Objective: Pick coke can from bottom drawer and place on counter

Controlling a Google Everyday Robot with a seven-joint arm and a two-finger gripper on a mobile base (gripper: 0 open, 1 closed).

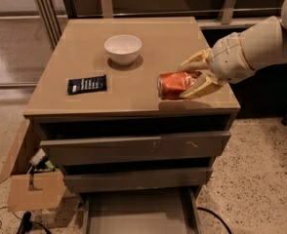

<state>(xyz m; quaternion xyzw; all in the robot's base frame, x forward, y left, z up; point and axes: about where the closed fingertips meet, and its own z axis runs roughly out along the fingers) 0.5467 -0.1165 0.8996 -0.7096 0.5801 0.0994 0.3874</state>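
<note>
Speckled terrazzo floor (pixel 260 179) surrounds a three-drawer cabinet, with a metal railing (pixel 46 9) running behind it.

Far left, on the floor: a cardboard box (pixel 29 191), open, flaps up, set against the cabinet's side. The small items inside are too indistinct to name. Dark cords (pixel 7 221) lie on the floor in front of the box.

Cabinet top: the counter (pixel 168 38), glossy beige-tan, square, thin-edged.

Left front of the counter: a packet (pixel 87 84), dark with pale print, lying flat.

Rear centre of the counter: a bowl (pixel 123 48), white, upright, well apart from the packet.

Under the counter, top to bottom:
- top drawer (pixel 133 147), grey-brown with a scuffed front, pulled out a little.
- middle drawer (pixel 138 178), same finish, also pulled out a little.
- bottom drawer (pixel 138 213), the shallowest, pulled out furthest, its flat grey floor and thin side walls in view.

Right front of the counter: the coke can (pixel 172 86), red-orange, held on its side with a silvery end facing left. It is over the counter near the front edge, to the right of the bowl and apart from it. It is held above the surface, not resting on it.

Around the can: the gripper (pixel 184 81), clamped on the can's right-hand part. Its tan fingers (pixel 196 61) are placed one behind the can and one in front of it.

Right edge: the arm (pixel 260 43), white and rounded, reaching in over the counter's right side.
</note>
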